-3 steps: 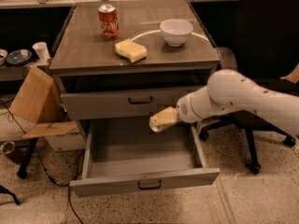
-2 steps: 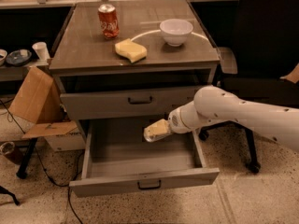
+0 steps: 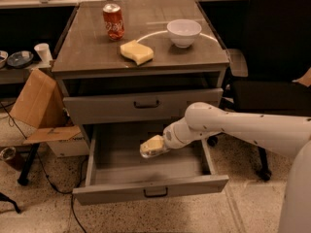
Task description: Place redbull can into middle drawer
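Note:
The middle drawer point(image 3: 112, 194) is pulled out wide open, and its grey floor shows. My gripper point(image 3: 151, 146) reaches in from the right and hangs just above the drawer floor, left of its middle. Its pale fingers point(image 3: 154, 142) are closed around the redbull can point(image 3: 145, 153). Only a silver-grey end of the can shows at the tip. The rest is hidden by the fingers.
The upper drawer point(image 3: 141, 106) is closed. On the cabinet top stand a red cola can point(image 3: 113, 21), a yellow sponge point(image 3: 136, 52) and a white bowl point(image 3: 183, 32). A cardboard box point(image 3: 36, 101) is at the left. A black office chair point(image 3: 272, 76) is at the right.
My gripper has moved left and lower with the can, from the drawer's right side towards its middle, closer to the drawer floor.

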